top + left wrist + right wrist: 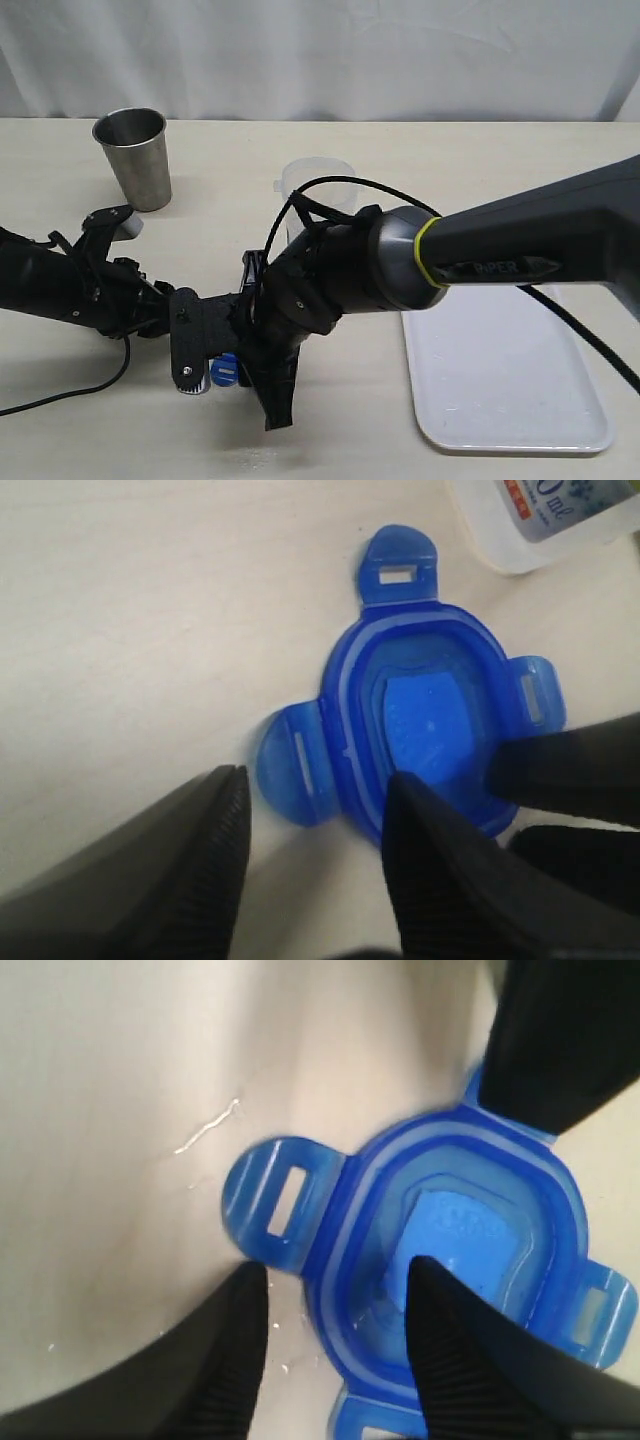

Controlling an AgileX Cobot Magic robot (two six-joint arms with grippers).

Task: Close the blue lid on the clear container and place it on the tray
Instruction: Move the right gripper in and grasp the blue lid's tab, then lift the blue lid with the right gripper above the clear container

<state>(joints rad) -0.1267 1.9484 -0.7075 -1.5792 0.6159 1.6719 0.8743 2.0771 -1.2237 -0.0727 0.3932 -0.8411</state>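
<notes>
both hands meet over the blue lid on the worktop: step is picking it up. left hand and right hand straddle its rim, jaws parted, neither clenched. next, one must close and carry it to the clear container.

The exterior camera looked down across the bench from its front, facing a white curtain. Both wrist cameras hung close above the lid, facing down at an angle; all three views shared it.
</notes>
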